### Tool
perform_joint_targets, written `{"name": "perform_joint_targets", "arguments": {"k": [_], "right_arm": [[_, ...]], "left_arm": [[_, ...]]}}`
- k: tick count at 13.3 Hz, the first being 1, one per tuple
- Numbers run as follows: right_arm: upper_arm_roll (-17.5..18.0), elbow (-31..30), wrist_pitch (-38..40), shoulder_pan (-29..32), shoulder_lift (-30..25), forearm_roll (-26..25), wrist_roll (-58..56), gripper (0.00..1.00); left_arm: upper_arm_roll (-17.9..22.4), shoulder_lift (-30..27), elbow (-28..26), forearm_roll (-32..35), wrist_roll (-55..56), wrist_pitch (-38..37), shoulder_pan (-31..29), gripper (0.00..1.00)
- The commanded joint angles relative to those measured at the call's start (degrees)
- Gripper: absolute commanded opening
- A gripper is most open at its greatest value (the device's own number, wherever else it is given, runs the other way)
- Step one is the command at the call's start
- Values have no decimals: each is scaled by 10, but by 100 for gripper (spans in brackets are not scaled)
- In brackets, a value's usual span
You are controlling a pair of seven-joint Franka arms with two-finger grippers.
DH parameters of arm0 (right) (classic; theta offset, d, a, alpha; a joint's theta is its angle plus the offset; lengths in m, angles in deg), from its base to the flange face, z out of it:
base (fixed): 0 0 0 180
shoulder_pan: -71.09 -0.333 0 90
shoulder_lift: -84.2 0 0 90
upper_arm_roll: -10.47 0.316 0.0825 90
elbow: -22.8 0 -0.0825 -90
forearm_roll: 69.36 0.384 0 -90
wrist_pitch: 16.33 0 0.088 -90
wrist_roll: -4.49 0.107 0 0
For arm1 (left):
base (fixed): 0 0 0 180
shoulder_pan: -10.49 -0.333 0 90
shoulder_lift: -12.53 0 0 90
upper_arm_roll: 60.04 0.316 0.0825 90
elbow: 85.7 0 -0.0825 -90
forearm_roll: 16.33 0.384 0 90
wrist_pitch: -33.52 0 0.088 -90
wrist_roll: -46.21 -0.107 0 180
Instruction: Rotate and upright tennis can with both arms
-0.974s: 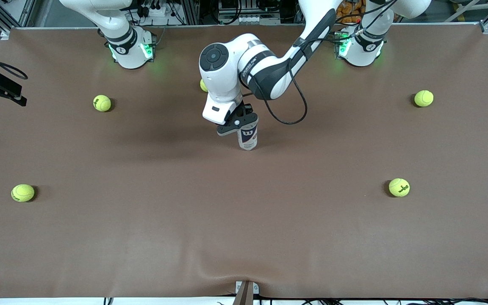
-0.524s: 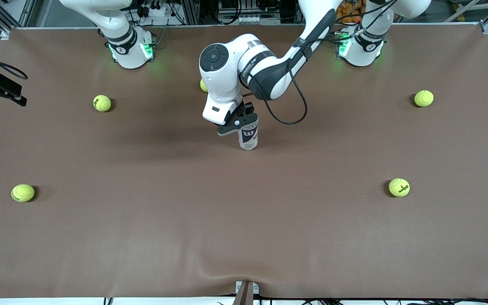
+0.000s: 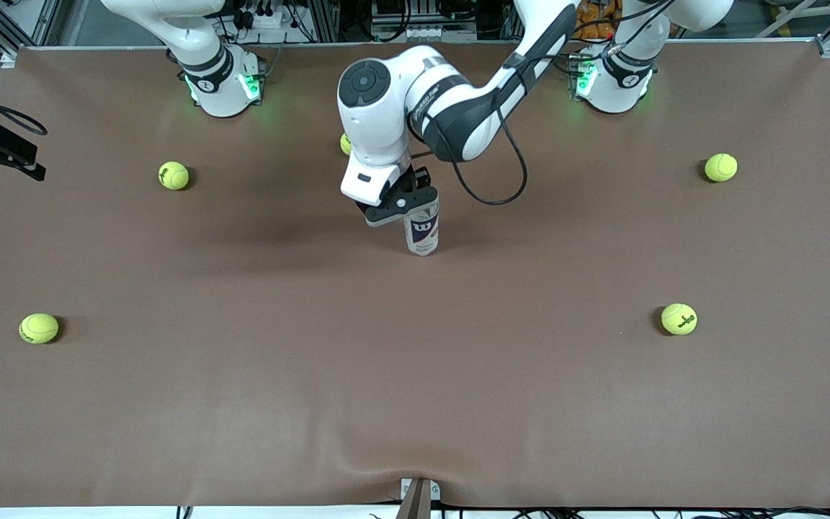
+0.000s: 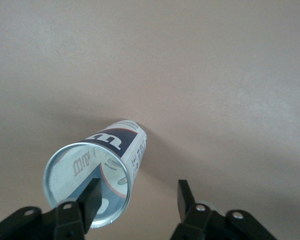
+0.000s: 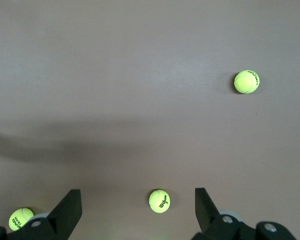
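The tennis can [image 3: 423,232] stands upright on the brown table mat [image 3: 415,375] near the middle. It is a clear tube with a white, dark-blue and red label. In the left wrist view its silver rim [image 4: 87,185] faces the camera. My left gripper [image 3: 402,205] hangs just above the can's top with its jaws open. In the left wrist view, the left gripper [image 4: 138,197] has one finger [image 4: 92,194] over the can's mouth, and the can is not between the fingers. My right gripper [image 5: 137,207] is open and empty high over the table; it is at the far left edge of the front view.
Several yellow-green tennis balls lie scattered on the mat: [image 3: 173,175], [image 3: 39,328], [image 3: 679,318], [image 3: 720,167], and one half hidden under the left arm [image 3: 346,144]. The right wrist view shows three balls, one [image 5: 159,201] between the fingers far below.
My left gripper and wrist have lifted slightly away from the can toward the robots' bases. The can stays standing in place. The right arm has not moved.
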Motion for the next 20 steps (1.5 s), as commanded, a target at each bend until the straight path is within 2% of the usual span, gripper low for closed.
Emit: {"name": "perform_joint_targets", "arguments": {"k": [1, 4, 10, 12, 16, 20], "right_arm": [[4, 1, 0, 6, -1, 8, 5, 100], [4, 1, 0, 4, 0, 8, 5, 100], [5, 2, -1, 5, 1, 9, 5, 100], [4, 2, -1, 5, 1, 9, 5, 100], [4, 2, -1, 5, 1, 9, 5, 100], [4, 2, -1, 6, 2, 9, 5, 100]], "left_arm": [[0, -37, -2, 6, 13, -22, -2, 100], [0, -68, -2, 0, -3, -29, -39, 100], [2, -119, -6, 5, -133, -81, -118, 100], [2, -133, -6, 6, -179, -90, -161, 100], [-2, -141, -7, -1, -275, -96, -240, 100], [-2, -142, -8, -2, -362, -115, -291, 100]]}}
